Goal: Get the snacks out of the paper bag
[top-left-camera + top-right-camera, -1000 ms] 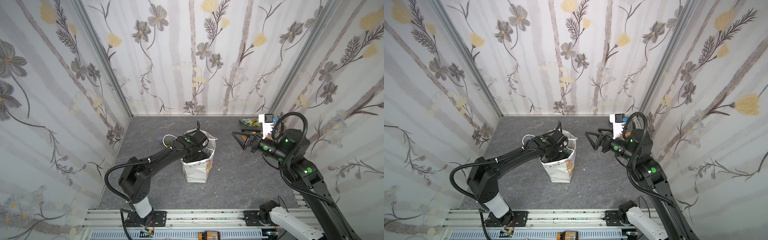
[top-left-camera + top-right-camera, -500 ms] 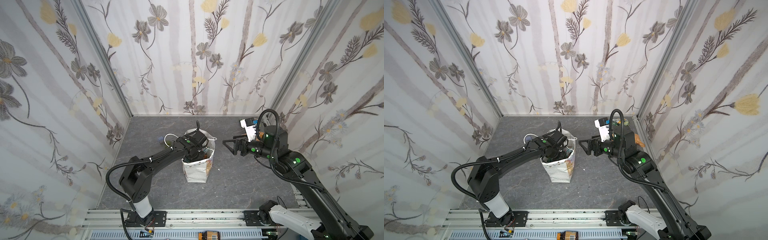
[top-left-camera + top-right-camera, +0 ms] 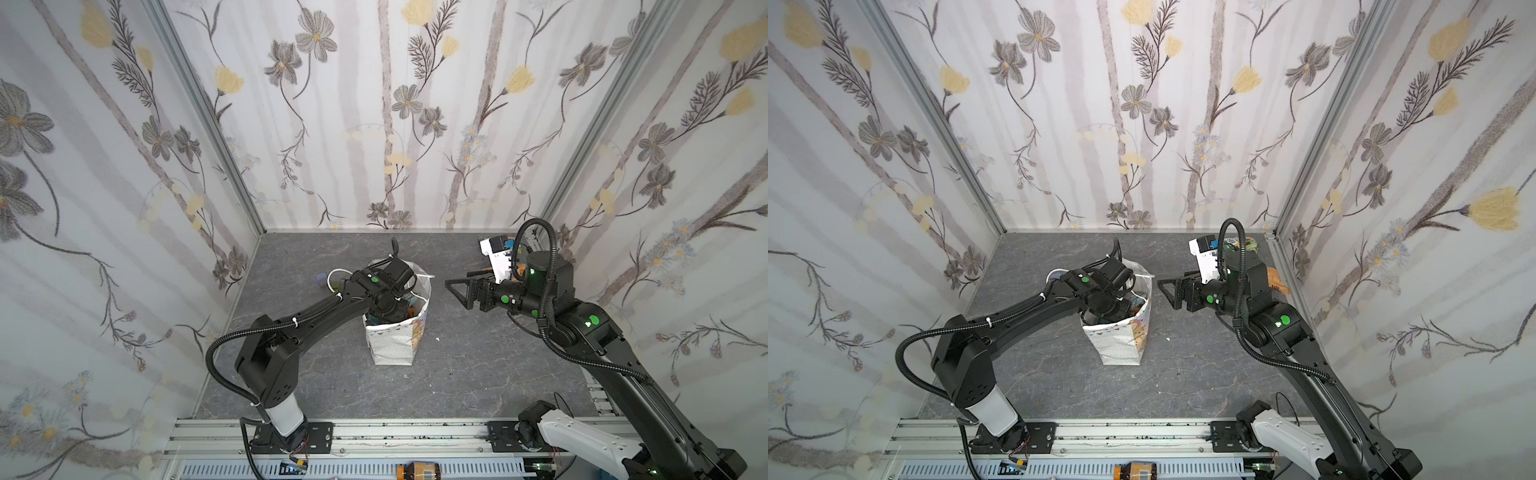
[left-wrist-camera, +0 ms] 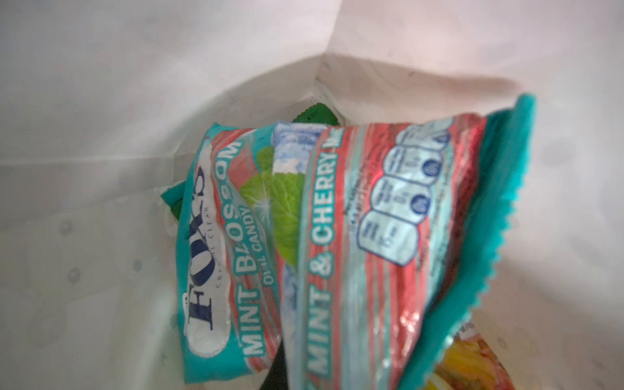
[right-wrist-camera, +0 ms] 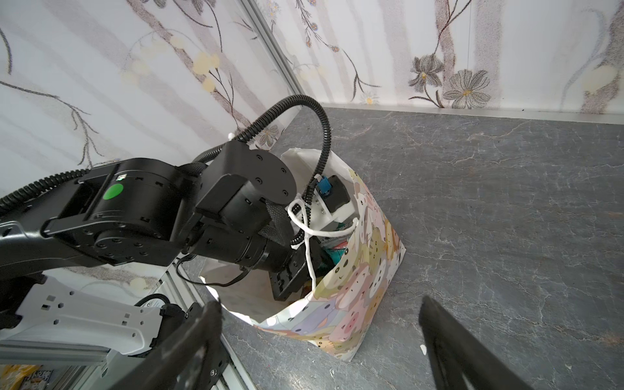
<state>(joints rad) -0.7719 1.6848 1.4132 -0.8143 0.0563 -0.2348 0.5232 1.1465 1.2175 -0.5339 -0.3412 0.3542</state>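
The paper bag (image 3: 392, 345) (image 3: 1121, 345) (image 5: 358, 287) stands upright mid-table, with cartoon animals printed on one side. My left gripper (image 3: 390, 309) (image 3: 1108, 309) reaches down into it. From the left wrist, a teal and red mint packet (image 4: 337, 253) fills the view against the bag's white inside (image 4: 101, 169). The packet is folded at the left gripper (image 4: 283, 368), which is shut on it. A green packet (image 4: 315, 116) and an orange-yellow packet (image 4: 472, 364) lie beside it. My right gripper (image 3: 457, 291) (image 3: 1167, 291) (image 5: 320, 344) hovers open just right of the bag, holding nothing.
A green packet (image 3: 1241, 245) and a tan-orange pouch (image 3: 1277, 280) lie in the back right corner behind my right arm. A small blue block (image 3: 320, 279) sits left of the bag by a cord handle (image 3: 338, 274). Walls close three sides; a metal rail (image 3: 374, 436) runs along the front.
My left gripper has shut inside the bag. My right arm has come down a little beside the bag, jaws still wide.
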